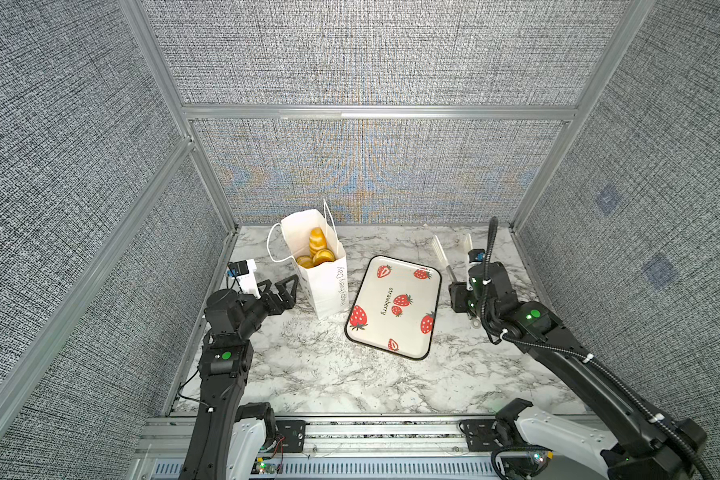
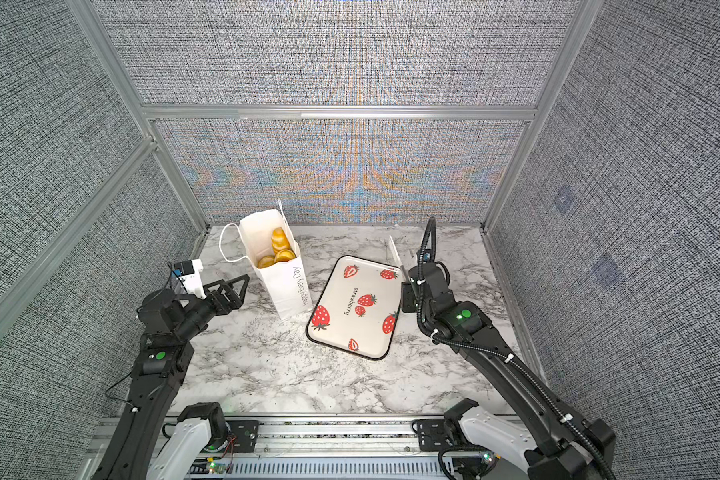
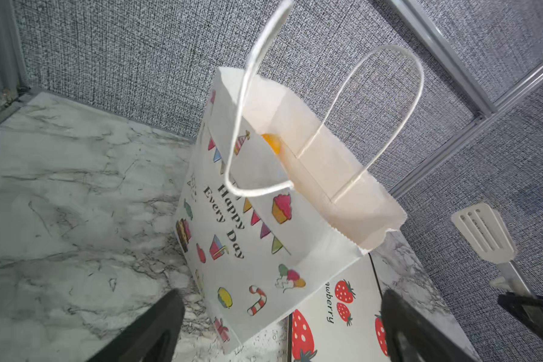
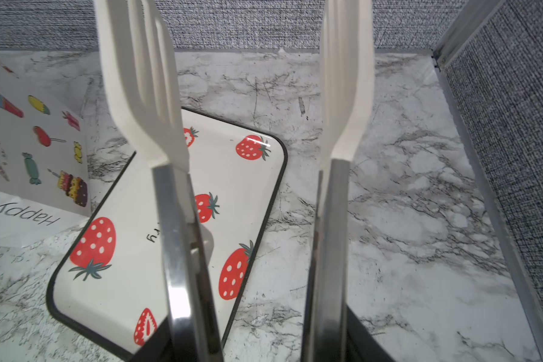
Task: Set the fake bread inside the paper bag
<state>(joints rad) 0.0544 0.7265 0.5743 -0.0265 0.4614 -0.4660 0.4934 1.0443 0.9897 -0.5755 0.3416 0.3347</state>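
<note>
The white paper bag (image 1: 326,291) (image 2: 287,291) stands upright at the back left, its mouth open. Several pieces of golden fake bread (image 1: 316,251) (image 2: 280,248) lie inside it; the left wrist view shows only an orange sliver of bread (image 3: 271,145) past the bag (image 3: 264,238). My left gripper (image 1: 281,291) (image 2: 231,291) (image 3: 282,301) is open and empty, just left of the bag's lower side. My right gripper (image 1: 460,289) (image 2: 408,291) (image 4: 257,344) is open around metal tongs (image 1: 439,249) (image 4: 138,94) with white slotted tips, which hold nothing.
A white strawberry-printed tray (image 1: 408,332) (image 2: 371,340) (image 4: 132,275) lies flat between the bag and the right arm, with nothing on it. The bag's cord handles (image 3: 373,109) stand up over its mouth. Grey fabric walls with metal rails close in the marble table.
</note>
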